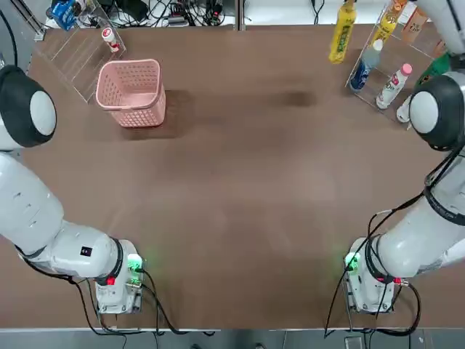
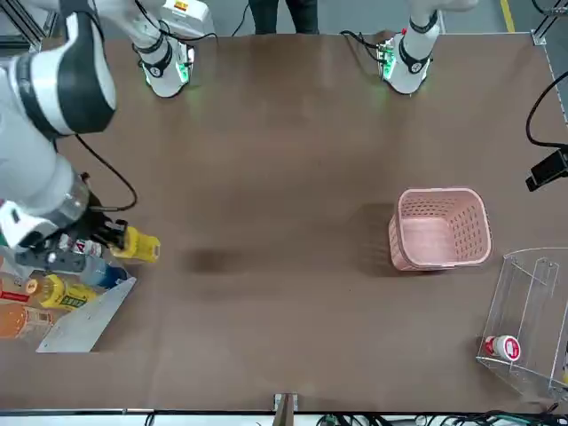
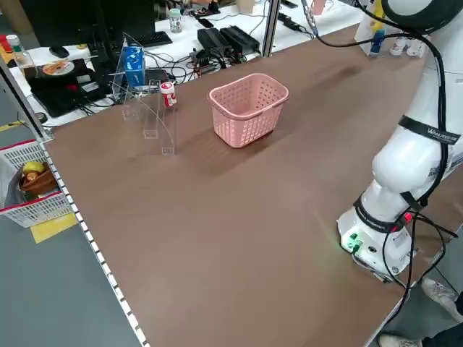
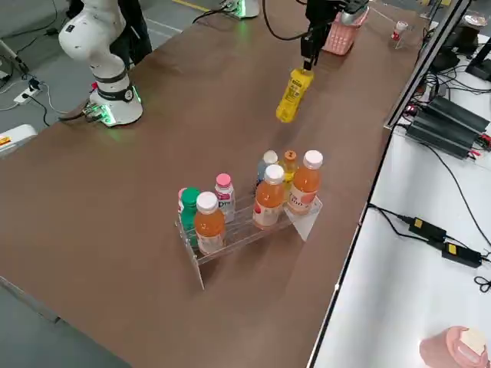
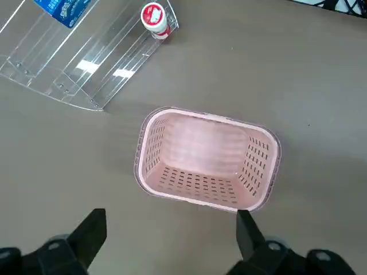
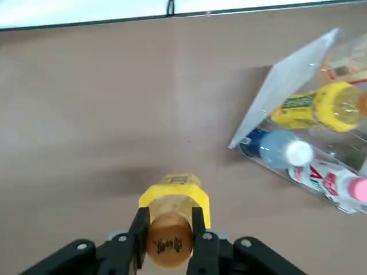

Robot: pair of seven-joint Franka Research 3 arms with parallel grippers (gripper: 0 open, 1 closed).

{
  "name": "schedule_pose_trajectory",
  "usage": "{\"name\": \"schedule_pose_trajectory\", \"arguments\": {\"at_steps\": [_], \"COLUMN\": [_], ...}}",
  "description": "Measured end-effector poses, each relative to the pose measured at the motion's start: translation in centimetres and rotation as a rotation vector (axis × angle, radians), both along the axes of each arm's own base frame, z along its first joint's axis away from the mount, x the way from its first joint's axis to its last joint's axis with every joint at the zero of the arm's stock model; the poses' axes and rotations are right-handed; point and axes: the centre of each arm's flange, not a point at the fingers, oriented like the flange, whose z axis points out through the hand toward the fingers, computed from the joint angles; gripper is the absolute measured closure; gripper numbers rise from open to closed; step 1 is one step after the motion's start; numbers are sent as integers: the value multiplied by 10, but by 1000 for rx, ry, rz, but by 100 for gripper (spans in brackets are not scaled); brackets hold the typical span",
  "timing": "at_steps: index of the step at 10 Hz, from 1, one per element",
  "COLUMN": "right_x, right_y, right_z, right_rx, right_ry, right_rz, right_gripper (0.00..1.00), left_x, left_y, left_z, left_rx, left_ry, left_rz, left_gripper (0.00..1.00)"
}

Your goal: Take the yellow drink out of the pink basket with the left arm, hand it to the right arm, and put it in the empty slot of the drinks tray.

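Both arm bases sit nearest the overhead camera, and past them the bare brown worktop (image 1: 240,182) runs out to the pink basket (image 1: 133,91) at far left, now with nothing in it, and the tray (image 1: 396,65) at far right; the yellow drink (image 1: 342,32) hangs just beside the tray's near edge, not yet over a lane, which suggests the handover is done and only the placing remains. From the front, the right arm carries the bottle out past the tray's clear end wall, with orange, yellow-labelled and blue bottles lying in the lanes behind it. From the robot's right side, the right end effector (image 4: 307,57) pinches the bottle by its top so that it dangles bottom-down above the worktop, well apart from the upright bottles — a hold that should let it drop straight into a narrow lane. On the left wrist camera, the left end effector (image 5: 171,226) stands spread wide and holding nothing above the basket, clear of the work. On the right wrist camera, the fingers (image 6: 139,229) clamp the neck on either side of the cap; the bottle is yellow, slim, with dark print on the cap's top, and which lane is free I cannot tell.
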Motion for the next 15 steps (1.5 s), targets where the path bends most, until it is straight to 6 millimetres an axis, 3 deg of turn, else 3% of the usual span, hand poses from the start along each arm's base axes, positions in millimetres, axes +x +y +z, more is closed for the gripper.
{"name": "schedule_pose_trajectory", "arguments": {"at_steps": [5, 8, 10, 12, 15], "right_x": [-1, -2, -1, 0, -4], "right_y": [-66, -110, -139, -153, -157], "right_z": [7, 30, 34, 36, 43], "right_rx": [-18, 4, 16, 23, 27], "right_ry": [11, -70, -103, -124, -136], "right_rz": [-273, -426, -570, -636, -650], "right_gripper": [67, 67, 67, 67, 67], "left_x": [0, 0, 0, 0, 0], "left_y": [0, 0, 0, 0, 0], "left_z": [0, 0, 0, 0, 0], "left_rx": [0, 0, 0, 0, 0], "left_ry": [0, 0, -1, -1, -1], "left_rz": [0, 0, 0, 0, 0], "left_gripper": [0, 0, 0, 0, 0]}}
